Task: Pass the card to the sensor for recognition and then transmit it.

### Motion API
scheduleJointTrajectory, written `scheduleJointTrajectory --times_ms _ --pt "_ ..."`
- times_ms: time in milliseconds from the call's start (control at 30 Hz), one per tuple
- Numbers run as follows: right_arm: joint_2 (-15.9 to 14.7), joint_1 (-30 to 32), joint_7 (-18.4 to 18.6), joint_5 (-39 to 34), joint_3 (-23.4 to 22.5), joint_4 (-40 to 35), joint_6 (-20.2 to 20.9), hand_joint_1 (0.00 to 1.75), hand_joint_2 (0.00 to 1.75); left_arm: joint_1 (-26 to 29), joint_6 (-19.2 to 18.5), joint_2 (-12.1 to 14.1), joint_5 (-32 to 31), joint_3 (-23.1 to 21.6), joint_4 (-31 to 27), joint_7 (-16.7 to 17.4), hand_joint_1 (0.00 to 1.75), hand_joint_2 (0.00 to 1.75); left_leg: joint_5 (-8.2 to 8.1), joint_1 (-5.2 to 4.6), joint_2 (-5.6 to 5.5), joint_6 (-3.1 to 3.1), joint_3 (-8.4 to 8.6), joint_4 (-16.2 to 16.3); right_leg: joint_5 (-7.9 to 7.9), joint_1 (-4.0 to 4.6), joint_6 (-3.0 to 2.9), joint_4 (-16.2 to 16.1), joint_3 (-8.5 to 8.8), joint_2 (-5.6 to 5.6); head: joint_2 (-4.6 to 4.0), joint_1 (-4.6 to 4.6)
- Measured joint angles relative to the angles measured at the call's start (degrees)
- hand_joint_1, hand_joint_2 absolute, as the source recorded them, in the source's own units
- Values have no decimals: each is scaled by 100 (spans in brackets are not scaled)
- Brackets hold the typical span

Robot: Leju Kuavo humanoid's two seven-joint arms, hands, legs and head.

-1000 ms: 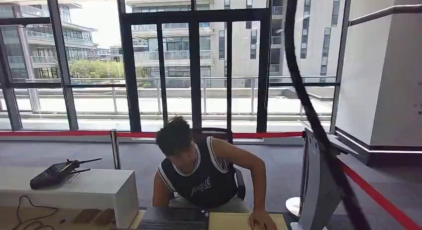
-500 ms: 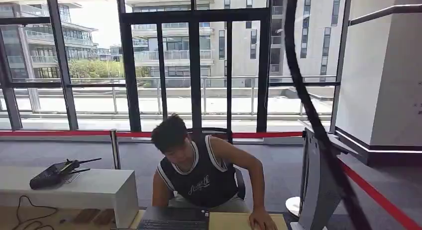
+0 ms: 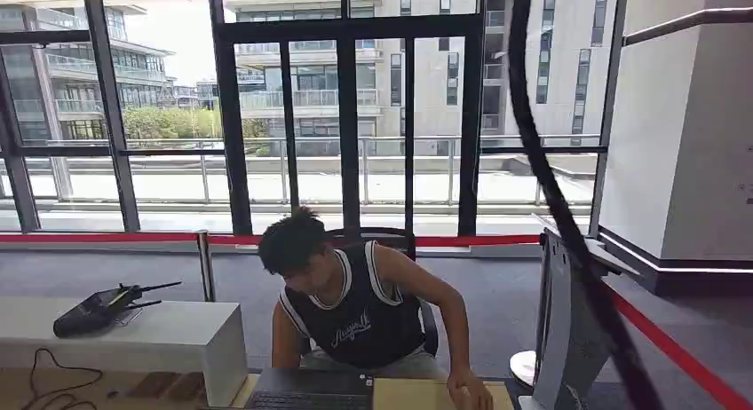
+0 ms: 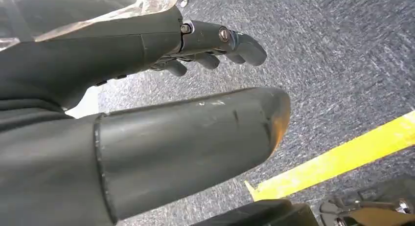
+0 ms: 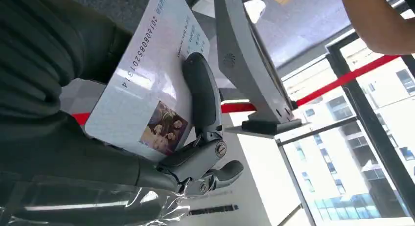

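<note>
Glass walls and office blocks fill the background w/ a red barrier tape (image 3: 115,238) running across, and we go left to right: white counter (image 3: 169,339) on the left carries a black handheld unit (image 3: 99,310), a loose cable (image 3: 53,382) trailing below it. Centre, a person (image 3: 355,308) in a dark sleeveless top leans over the desk (image 3: 426,394), one hand (image 3: 468,394) down on the tan surface beside a dark keyboard (image 3: 311,394). Right of that stands the grey sensor stand (image 3: 568,339), seen edge-on, w/ a thick black cable (image 3: 550,179) sweeping down in front of the lens. Robot's left hand (image 4: 186,133) hangs over grey carpet (image 4: 342,64) and a yellow floor line (image 4: 337,160), fingers (image 4: 225,42) apart, nothing in it. Right hand (image 5: 147,138) has the card (image 5: 147,84), a white ID w/ printed numbers and a small photo, pinched between the thumb (image 5: 200,94) and a bent finger; the sensor stand (image 5: 249,64) sits near, just beyond the card's edge, not touching. Step in hand, by my read: presenting the card, approach not finished. Next move probably calls for bringing the card's face up to the stand's reading surface and holding steady, then on to the person. Can't tell which face of the stand does the reading. Risk: thumb-and-finger hold, card could slip if nudged against the stand.
</note>
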Motion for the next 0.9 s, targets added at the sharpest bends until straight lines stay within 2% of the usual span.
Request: scheduleJointTrajectory --times_ms 133,200,333,500,700,767,800,833,867,900 --pt "61 -158 -31 302 37 -196 352 175 175 -11 -50 -2 -90 -9 0 -57 0 0 0 0 0 0 -1 -1 0 0 0 1 1 1 0 -2" --pt "166 -245 -120 386 63 -216 581 175 175 -11 -63 -2 -149 -15 0 -81 0 0 0 0 0 0 -3 -1 0 0 0 2 0 1 0 -2" --pt "490 -556 -278 553 158 -56 758 175 175 -41 -87 -2 -271 -44 0 -111 0 0 2 1 0 -3 -3 -1 0 1 0 4 -3 2 0 -2" --pt "955 -1039 -376 795 330 378 765 175 175 -131 -146 -2 -389 -98 0 -42 0 0 4 1 -2 -5 -3 -1 0 1 0 6 -5 2 0 -2" --pt "1401 -1502 -269 1051 544 949 756 175 175 -211 -225 -2 -459 -205 0 46 0 0 5 1 -3 -5 -3 -1 0 1 0 5 -5 2 0 -2" --pt "1491 -1589 -251 1062 599 1093 760 164 175 -215 -225 -2 -459 -210 0 61 0 0 4 1 -1 -5 -3 -1 0 1 0 3 -5 3 0 -2" --pt "1536 -1622 -251 1058 618 1167 758 140 175 -216 -225 -2 -457 -210 0 59 0 0 4 0 -1 -5 -3 -1 0 1 0 3 -5 3 0 -2" --pt "1576 -1653 -251 1047 634 1239 754 86 175 -215 -225 -2 -452 -210 0 59 0 0 4 0 -1 -5 -3 -1 0 1 0 2 -5 3 0 0" --pt "1626 -1691 -251 1040 651 1329 749 51 175 -216 -223 -2 -444 -210 0 57 0 0 4 0 -1 -5 -3 -1 0 0 0 1 -5 3 0 0" --pt "1655 -1714 -254 1040 662 1388 747 0 175 -215 -223 -2 -441 -210 0 55 0 0 4 0 -1 -5 -3 0 0 1 0 0 -4 3 0 0"
